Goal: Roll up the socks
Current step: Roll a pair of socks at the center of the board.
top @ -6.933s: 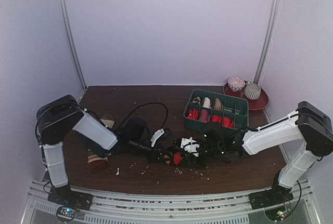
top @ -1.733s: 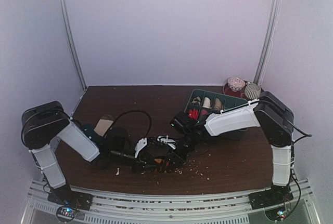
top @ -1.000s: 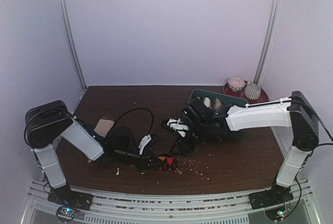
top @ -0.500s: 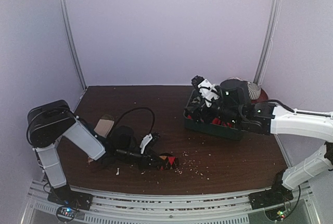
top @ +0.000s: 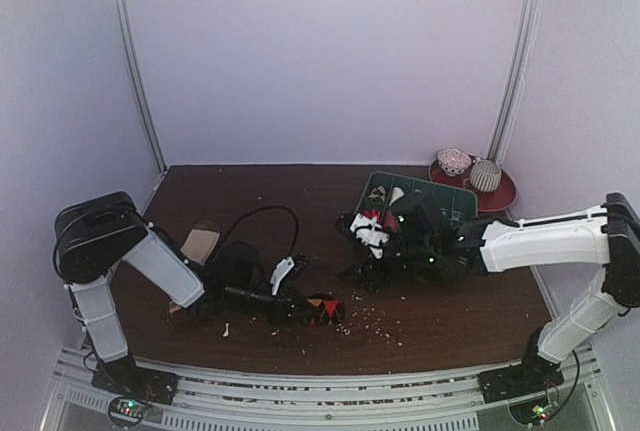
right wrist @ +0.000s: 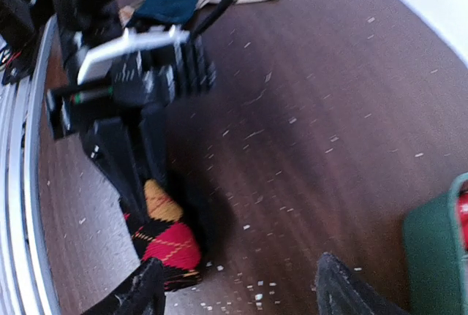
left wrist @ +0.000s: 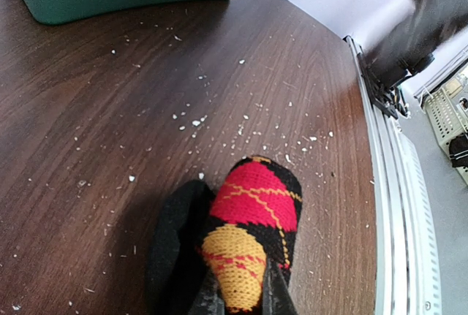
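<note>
While the dark wood table fills the floor of the booth, the 2 arms reach in over its near half. The left gripper lies low near the front edge, its fingers pressed together on 1 end of the argyle sock. The right gripper is raised over the table just left of the green tray, its fingers spread wide with nothing between them. That arm hides much of the tray, so only some red and beige rolls show in its compartments. At the left, a beige and teal cloth peeks out behind the left arm.

The sock rests on the table near the middle of the front edge, its long axis running left to right, with the held end left and the rounded free end pointing right. It is black, with 1 red diamond at the free end, 1 orange-yellow diamond nearer the fingers, and thin crossing lines. A plain black fold bulges along 1 side. The clamped end is cut off in the left wrist view. White specks dot the wood around it.
</note>
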